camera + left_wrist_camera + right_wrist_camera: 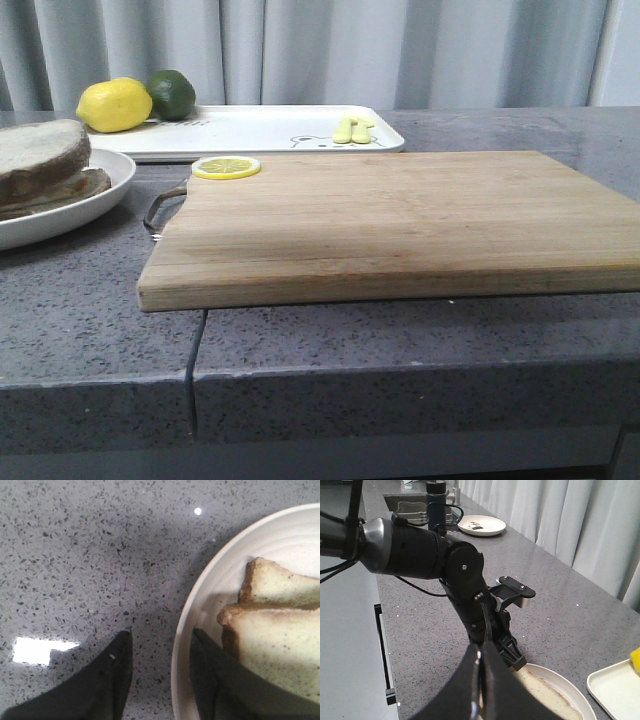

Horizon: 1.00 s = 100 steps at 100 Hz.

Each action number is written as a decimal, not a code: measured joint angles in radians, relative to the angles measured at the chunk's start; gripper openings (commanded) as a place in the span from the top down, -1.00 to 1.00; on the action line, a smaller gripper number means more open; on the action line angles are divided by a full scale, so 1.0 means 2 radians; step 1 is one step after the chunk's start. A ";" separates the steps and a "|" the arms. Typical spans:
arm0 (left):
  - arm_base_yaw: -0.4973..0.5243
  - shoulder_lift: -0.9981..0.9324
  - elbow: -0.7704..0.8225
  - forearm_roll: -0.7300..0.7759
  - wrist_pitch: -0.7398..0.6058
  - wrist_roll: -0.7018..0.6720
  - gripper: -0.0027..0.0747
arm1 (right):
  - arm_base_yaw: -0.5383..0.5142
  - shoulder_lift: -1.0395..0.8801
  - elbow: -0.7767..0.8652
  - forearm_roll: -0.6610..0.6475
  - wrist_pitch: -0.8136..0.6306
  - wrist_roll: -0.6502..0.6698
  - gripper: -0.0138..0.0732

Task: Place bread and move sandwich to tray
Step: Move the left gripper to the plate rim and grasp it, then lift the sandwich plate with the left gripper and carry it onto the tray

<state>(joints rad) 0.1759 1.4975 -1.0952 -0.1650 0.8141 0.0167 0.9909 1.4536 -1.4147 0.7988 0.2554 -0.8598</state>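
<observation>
At the plate's rim, the left claw (157,665) stands released in the left wrist view: one dark finger (112,672) sits over the speckled grey desk (90,560) outside the rim, the other (205,670) over the inside of the plate, so the rim lies between them. Just beside that inner finger lies the sandwich (280,645), its brown-crusted white slices overlapping on the shallow round white plate; whether the finger touches the bread cannot be told.

Seen from the right wrist, the right claw (480,680) is clenched, its two fingers pressed together with nothing between them, hanging above the same plate, with the left arm (435,555) reaching down to the plate's far edge.

From the front, the sandwich (45,165) sits at the left edge of the desk. Just beside it, a wooden cutting board (400,225) lies across the middle, a lemon slice (226,167) on its far left corner. Behind the board rests the tray (250,130), carrying a lemon (114,104), a lime (173,92) and a small yellow item (353,130).
</observation>
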 measured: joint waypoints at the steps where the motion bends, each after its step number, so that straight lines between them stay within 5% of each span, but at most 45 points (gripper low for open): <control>1: 0.000 0.001 0.000 0.000 0.000 0.000 0.28 | 0.000 0.000 0.000 0.000 0.000 0.000 0.82; 33: 0.000 0.033 -0.004 -0.018 0.012 0.000 0.33 | 0.000 0.000 0.000 0.000 0.000 0.000 0.82; 56: 0.000 0.034 -0.005 -0.028 0.016 0.000 0.99 | 0.000 0.000 0.000 0.000 0.000 0.000 0.82; 80: 0.003 0.034 -0.009 -0.053 0.027 0.003 0.98 | 0.000 -0.003 0.000 0.000 0.000 0.000 0.82; 100: 0.033 0.036 -0.018 -0.164 0.058 0.062 0.98 | -0.004 -0.026 0.013 0.000 -0.008 0.000 0.82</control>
<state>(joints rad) 0.2415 1.5700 -1.1319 -0.4928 0.9310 0.1400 0.9835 1.4018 -1.3889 0.7988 0.2386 -0.8598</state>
